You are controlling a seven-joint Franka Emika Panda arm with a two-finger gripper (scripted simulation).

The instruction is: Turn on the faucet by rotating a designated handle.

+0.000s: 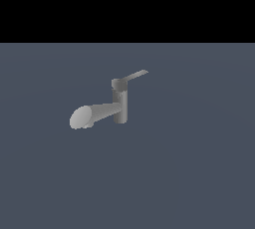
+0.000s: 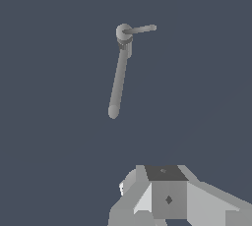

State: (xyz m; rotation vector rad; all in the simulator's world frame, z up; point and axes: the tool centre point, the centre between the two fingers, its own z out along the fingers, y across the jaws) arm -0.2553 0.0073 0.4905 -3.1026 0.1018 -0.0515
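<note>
Faucet (image 1: 119, 107) upright — handle (image 1: 135, 76) untouched, claw seen in wrist view.

No text, label, brand, number or sign can be read in either view. The faucet (image 1: 117, 105) is plain matte grey, and its handle (image 1: 135, 76) carries no marking. The grey-blue ground around it is bare of print. On the arm's housing (image 2: 169, 198), at the lower middle of the wrist view, there is a small dark diamond-shaped spot, but it is no letter or figure.
</note>
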